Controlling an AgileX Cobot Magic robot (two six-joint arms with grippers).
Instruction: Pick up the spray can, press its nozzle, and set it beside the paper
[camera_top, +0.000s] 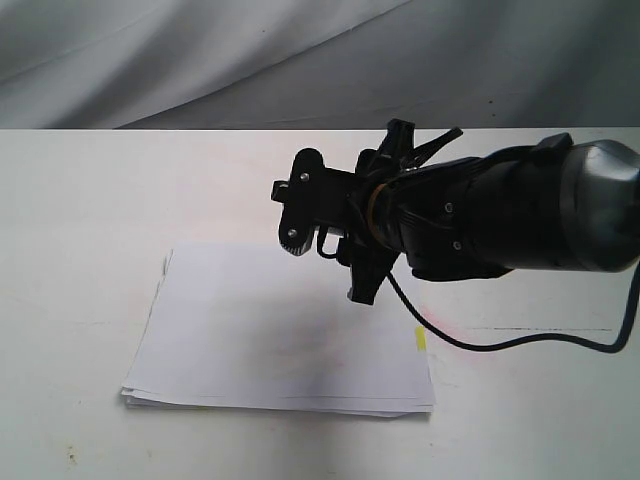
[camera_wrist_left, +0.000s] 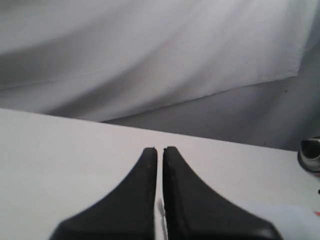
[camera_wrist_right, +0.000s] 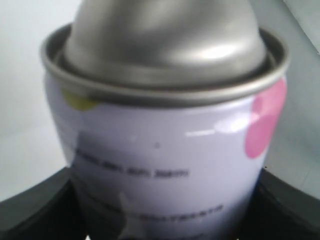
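The spray can (camera_wrist_right: 165, 145) fills the right wrist view: a silver dome and rim above a pale label with lines of text, a pink dot and a yellow dot. My right gripper (camera_wrist_right: 160, 212) is shut on its body, with black fingers (camera_wrist_right: 35, 210) on both sides. The nozzle is out of view. In the exterior view the right gripper (camera_top: 385, 215) hangs above the far right part of the paper (camera_top: 280, 340), a white stack with a yellow tab (camera_top: 420, 338). I cannot make out the can there. My left gripper (camera_wrist_left: 160, 150) is shut on nothing, high over the table.
The white table (camera_top: 80, 220) runs back to a grey cloth backdrop (camera_top: 200, 60). A black cable (camera_top: 500, 345) trails from the right arm over the table. A silver and black object (camera_wrist_left: 311, 155) shows at the edge of the left wrist view.
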